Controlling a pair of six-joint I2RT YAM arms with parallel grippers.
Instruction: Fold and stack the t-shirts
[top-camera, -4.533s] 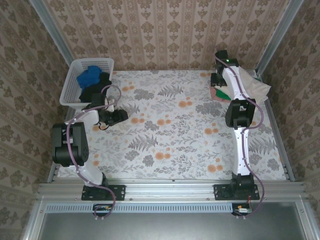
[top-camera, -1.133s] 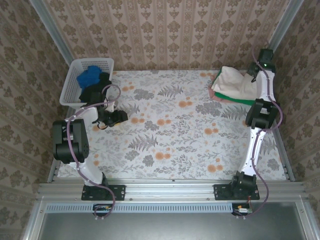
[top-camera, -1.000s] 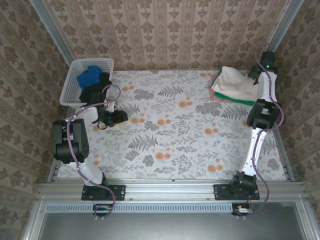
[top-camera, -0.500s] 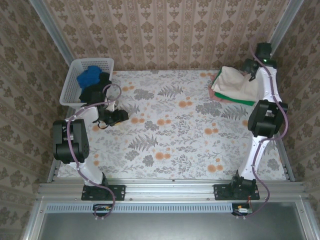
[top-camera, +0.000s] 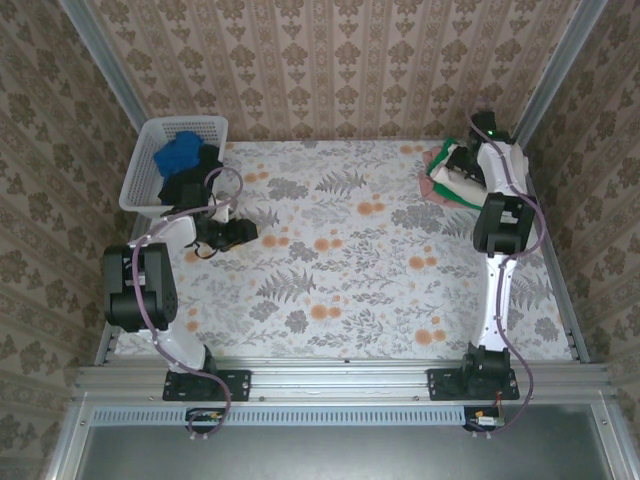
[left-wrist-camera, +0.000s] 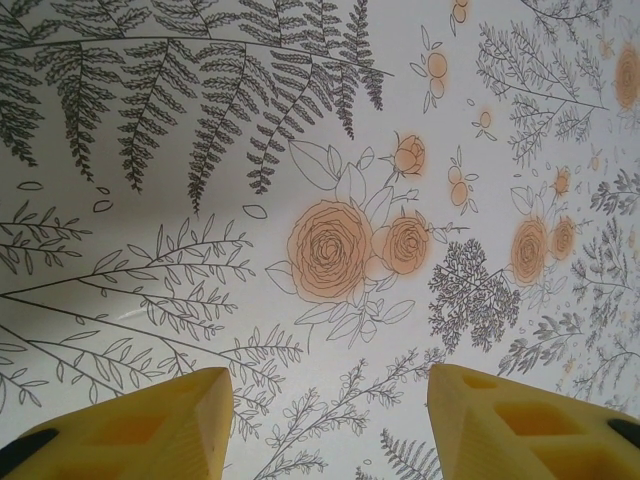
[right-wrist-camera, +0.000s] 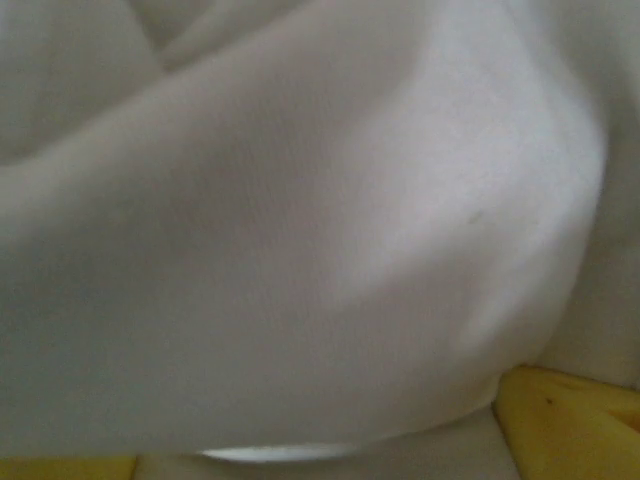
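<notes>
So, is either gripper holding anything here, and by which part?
Left gripper: nothing. Right gripper: jaws spread wide against the cream t-shirt, apparently not gripping.

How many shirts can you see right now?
5: blue shirt and black shirt in the basket, far left; cream shirt, green shirt, pink shirt stacked far right. Others may be hidden.

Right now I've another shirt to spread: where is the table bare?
The flowered table's middle and near strip, between the left arm and right arm, are bare. Crowded: far-left corner with the basket, far-right corner with the stacked t-shirts.
</notes>
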